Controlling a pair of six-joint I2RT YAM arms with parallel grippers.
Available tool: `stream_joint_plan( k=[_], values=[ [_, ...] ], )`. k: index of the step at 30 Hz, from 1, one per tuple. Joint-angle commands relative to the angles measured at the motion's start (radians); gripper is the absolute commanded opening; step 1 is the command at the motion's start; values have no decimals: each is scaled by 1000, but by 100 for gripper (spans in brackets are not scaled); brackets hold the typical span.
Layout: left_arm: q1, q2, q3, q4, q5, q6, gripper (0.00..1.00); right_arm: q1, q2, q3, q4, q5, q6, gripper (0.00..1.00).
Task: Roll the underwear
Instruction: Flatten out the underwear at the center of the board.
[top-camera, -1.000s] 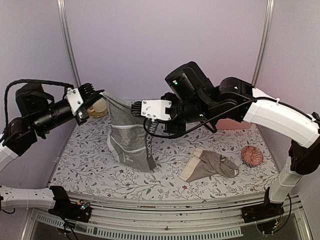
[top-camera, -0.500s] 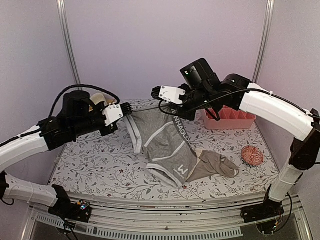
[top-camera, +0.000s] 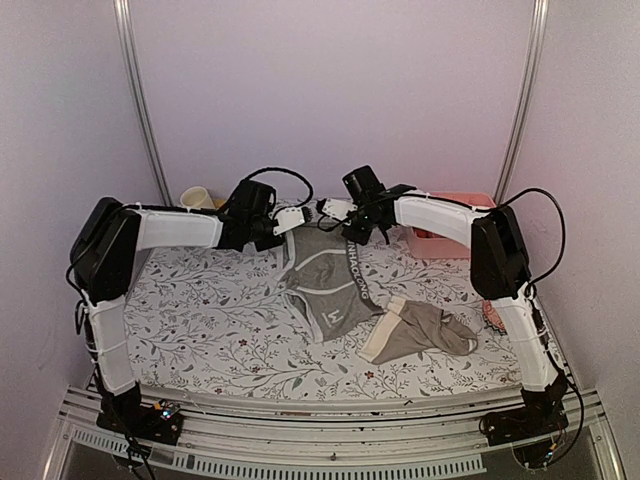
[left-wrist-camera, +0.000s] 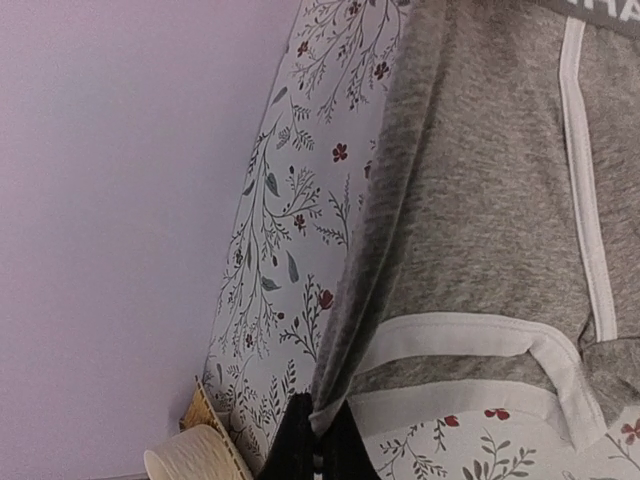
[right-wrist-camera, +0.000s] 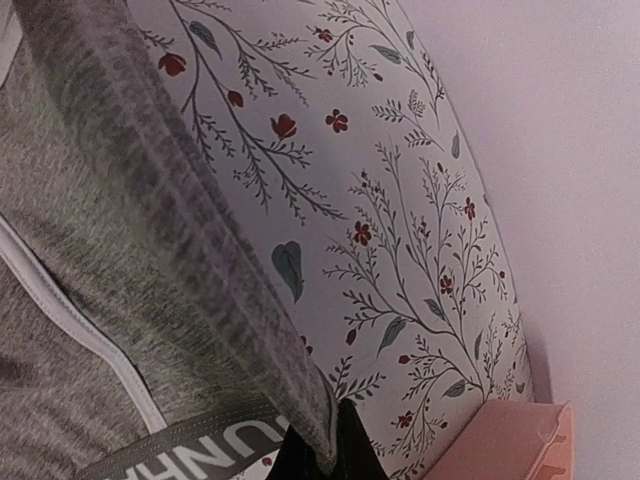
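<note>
**Both grippers pinching the grey pair at the back of the table**

On the left, the left gripper (top-camera: 303, 215) is clamped fully shut on a thin edge of the grey cloth briefs with white edging (top-camera: 325, 285), right by a white-trimmed hem in the left wrist view. The pair hangs from that far edge and drapes forward onto the floral-print table cover (top-camera: 200, 320), lettered waistband running down its right side, with soft folds all over.

It looks light and limp, so it should sag wherever it isn't supported. The corners and the firmer waistband are the best places to hold it.

The right gripper (top-camera: 332, 210) is closed tight too, nipping a fold of grey fabric just beside that lettered band.

Further right, the taupe socks with cream cuffs (top-camera: 425, 330) lie crumpled on the cover, just beside the grey pair's near corner and held by neither gripper.
</note>
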Motion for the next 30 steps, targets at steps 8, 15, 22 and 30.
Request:
stream_joint_plan(
  k=[8,15,22,30],
  values=[
    [38,148,86,280,-152,153,0,-50,67,57,243,-10,-150,1],
    [36,106,43,296,-153,182,0,-48,58,44,228,-14,-190,2],
    [28,-186,-103,265,-113,151,0,52,-238,-187,293,-21,-170,1],
    [-13,-565,-272,149,-26,152,0,219,-459,-290,196,139,-157,1]
  ],
)
